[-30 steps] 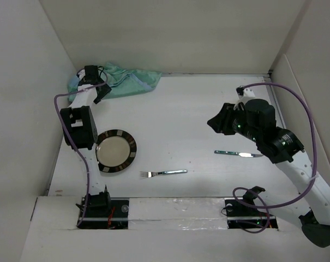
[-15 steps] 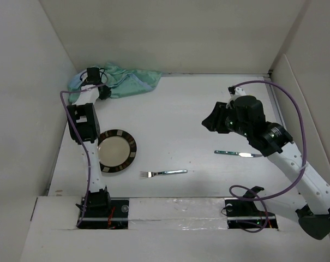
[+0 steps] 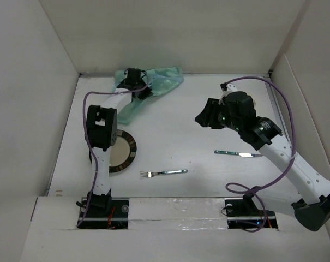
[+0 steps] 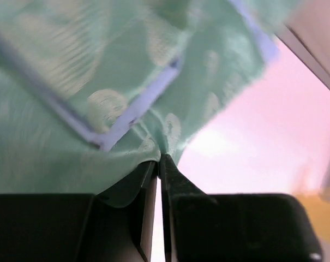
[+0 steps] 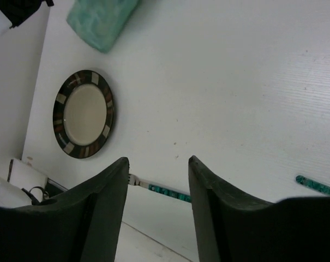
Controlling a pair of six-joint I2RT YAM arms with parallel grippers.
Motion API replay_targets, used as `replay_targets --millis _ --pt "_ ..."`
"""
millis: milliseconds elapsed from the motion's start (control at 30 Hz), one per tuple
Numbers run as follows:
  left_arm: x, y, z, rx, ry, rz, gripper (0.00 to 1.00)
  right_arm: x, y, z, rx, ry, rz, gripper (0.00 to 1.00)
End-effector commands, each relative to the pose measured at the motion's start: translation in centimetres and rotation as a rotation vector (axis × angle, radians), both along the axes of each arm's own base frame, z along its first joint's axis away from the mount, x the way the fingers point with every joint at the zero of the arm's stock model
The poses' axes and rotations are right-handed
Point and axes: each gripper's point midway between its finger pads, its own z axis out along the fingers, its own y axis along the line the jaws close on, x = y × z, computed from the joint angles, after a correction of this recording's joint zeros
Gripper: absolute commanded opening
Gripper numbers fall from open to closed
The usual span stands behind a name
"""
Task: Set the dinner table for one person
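- The large, flat, smooth white dinner table point(image 3: 175, 131) fills the floor of the walled workspace. It looks rigid and fixed, so it is a surface to lay things on rather than to grip, and light items would probably slide across it.
- The left gripper point(image 4: 160, 159) is clenched on a fold of the soft, pale green patterned cloth mat point(image 3: 159, 82) at the table's far edge. The limp fabric will probably drape and bunch.
- The right gripper point(image 5: 156, 180) hovers mid-table with its jaws spread, grasping nothing.
- The round, cream, dark-rimmed plate point(image 5: 84, 113), the teal-handled fork point(image 3: 163, 173) and the knife point(image 3: 238, 154) lie nearer the arms' bases.
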Motion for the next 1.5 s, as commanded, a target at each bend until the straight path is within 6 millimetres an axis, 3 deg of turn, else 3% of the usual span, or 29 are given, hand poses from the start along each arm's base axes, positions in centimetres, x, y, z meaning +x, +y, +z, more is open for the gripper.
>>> replay_targets --millis 0,33,133,233,300,333,367,400,433,500,567,600,633,667,700,733,767,800,900,1033,1167,1267,1467 --pt "-2.4 -8.2 9.7 -0.143 -0.195 -0.151 0.05 1.1 1.1 3.6 0.058 -0.111 0.023 0.56" --pt "-2.9 -9.4 10.2 -0.16 -0.199 -0.172 0.25 1.1 1.2 3.4 0.054 -0.108 0.024 0.58" --pt "-3.7 -10.5 11.4 -0.158 -0.196 -0.198 0.48 1.2 1.2 3.1 0.045 -0.107 0.029 0.66" --pt "-4.9 -9.0 13.4 -0.101 -0.231 -0.18 0.5 1.0 1.0 2.2 0.032 -0.09 0.027 0.64" --pt "-6.4 -6.8 15.1 -0.039 -0.262 -0.151 0.49 0.7 0.9 1.3 0.024 -0.075 0.031 0.4" --pt "-6.5 -4.6 15.3 -0.005 -0.262 -0.099 0.45 0.3 0.8 1.3 0.033 -0.076 0.035 0.23" --pt "-7.4 -4.1 15.2 0.008 -0.261 -0.092 0.4 0.3 0.4 1.1 0.035 -0.075 0.028 0.0" --pt "-8.7 -2.8 13.4 0.059 -0.226 -0.069 0.33 0.1 0.3 0.3 0.028 -0.063 0.031 0.0" --pt "-10.1 -2.0 14.4 0.077 -0.229 -0.063 0.18 -0.2 0.3 0.1 0.031 -0.059 0.039 0.0" --pt "-12.4 -0.9 12.3 0.164 -0.179 -0.049 0.0 -0.6 0.2 -0.2 0.035 -0.062 0.041 0.0" --pt "-15.7 -1.8 12.6 0.202 -0.165 -0.082 0.0 -0.7 -0.2 -1.6 0.027 -0.036 0.033 0.0" --pt "-17.4 -1.2 10.6 0.252 -0.123 -0.069 0.0 -0.8 -0.2 -2.0 0.027 -0.03 0.033 0.0" --pt "-18.8 -1.0 10.1 0.254 -0.103 -0.055 0.0 -0.9 -0.2 -2.7 0.022 -0.013 0.033 0.0" --pt "-20.2 -0.8 11.0 0.24 -0.123 -0.041 0.0 -1.0 -0.2 -2.8 0.025 -0.012 0.035 0.0" --pt "-22.2 -0.5 8.3 0.239 -0.063 -0.049 0.03 -1.1 -0.1 -2.8 0.034 -0.014 0.038 0.0" --pt "-23.0 -0.6 7.8 0.184 -0.046 -0.017 0.18 -1.3 0.0 -2.8 0.041 -0.013 0.05 0.0" --pt "-23.9 -0.7 7.9 0.139 -0.05 -0.009 0.22 -1.4 0.1 -3.1 0.043 -0.008 0.057 0.0" --pt "-25.9 -1.1 5.5 0.121 0.009 -0.026 0.25 -1.3 0.0 -3.0 0.047 -0.011 0.052 0.0" --pt "-28.1 -3.4 3.9 0.052 0.042 -0.019 0.34 -1.7 0.2 -3.0 0.05 -0.003 0.074 0.0" --pt "-28.6 -3.5 1.9 0.005 0.082 0.089 0.39 -2.3 0.0 -2.8 0.047 -0.005 0.093 0.04" --pt "-28.4 -1.5 -0.1 0.026 0.1 0.243 0.41 -3.2 -0.3 -2.6 0.048 -0.004 0.106 0.26" --pt "-27.7 -0.5 -0.6 0.024 0.1 0.296 0.48 -3.9 -0.7 -2.3 0.054 -0.014 0.108 0.35" --pt "-27.6 -0.6 -3.8 0.015 0.209 0.33 0.5 -4.8 -1.4 -2.5 0.054 -0.008 0.103 0.35"
